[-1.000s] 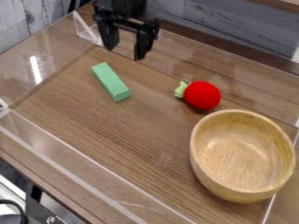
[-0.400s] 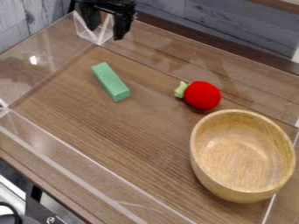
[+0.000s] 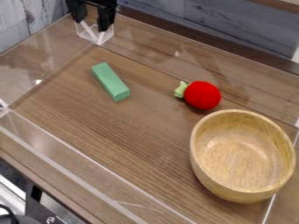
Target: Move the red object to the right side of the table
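The red object (image 3: 204, 94) is a small matte round toy with a green cap on its left, lying on the wood-grain table (image 3: 140, 131) right of centre. My gripper (image 3: 91, 19) hangs at the far left corner, well away from the red object, pointing down. Its dark fingers (image 3: 105, 16) stand open with nothing between them. The upper part of the gripper is cut off by the top edge of the picture.
A green rectangular block (image 3: 111, 80) lies left of centre, below the gripper in the picture. A large wooden bowl (image 3: 243, 156) stands at the near right, just in front of the red object. Low clear acrylic walls (image 3: 47, 131) border the table.
The open gripper has moved left and toward the far corner, away from the red object. Nothing on the table has shifted.
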Robot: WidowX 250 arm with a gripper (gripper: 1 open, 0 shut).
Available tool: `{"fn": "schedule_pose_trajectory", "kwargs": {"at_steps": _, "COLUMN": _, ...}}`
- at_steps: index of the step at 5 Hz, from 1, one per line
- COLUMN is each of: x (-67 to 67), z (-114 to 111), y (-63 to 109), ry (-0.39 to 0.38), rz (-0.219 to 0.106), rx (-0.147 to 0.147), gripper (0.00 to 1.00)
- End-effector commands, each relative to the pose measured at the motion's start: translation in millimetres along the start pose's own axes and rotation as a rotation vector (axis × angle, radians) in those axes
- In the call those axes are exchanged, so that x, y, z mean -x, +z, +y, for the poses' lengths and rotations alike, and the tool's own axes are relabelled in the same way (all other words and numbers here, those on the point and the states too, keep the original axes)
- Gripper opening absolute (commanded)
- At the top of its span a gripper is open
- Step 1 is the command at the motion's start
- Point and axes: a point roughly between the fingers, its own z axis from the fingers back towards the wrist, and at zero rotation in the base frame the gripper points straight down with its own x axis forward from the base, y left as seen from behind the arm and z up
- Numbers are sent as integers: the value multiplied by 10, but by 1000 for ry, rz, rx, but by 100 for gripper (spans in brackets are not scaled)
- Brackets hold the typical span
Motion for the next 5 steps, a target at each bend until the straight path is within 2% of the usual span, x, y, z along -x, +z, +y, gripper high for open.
{"fn": "schedule_pose_trajectory", "kwargs": {"at_steps": 1, "x": -114, "z": 89, "y": 246, "ry": 50, "rz": -54, "rx": -20, "gripper": 100}}
{"fn": "schedule_pose_trajectory", "kwargs": {"at_steps": 3, "x": -211, "z": 273, "y": 324, "ry": 133, "rz": -36, "rx": -6, "gripper": 100}}
{"fn": "schedule_pose_trajectory", "kwargs": {"at_steps": 5, "x": -229, "z": 248, "y": 224, "ry": 37, "rz": -26, "rx": 31, "gripper": 100}}
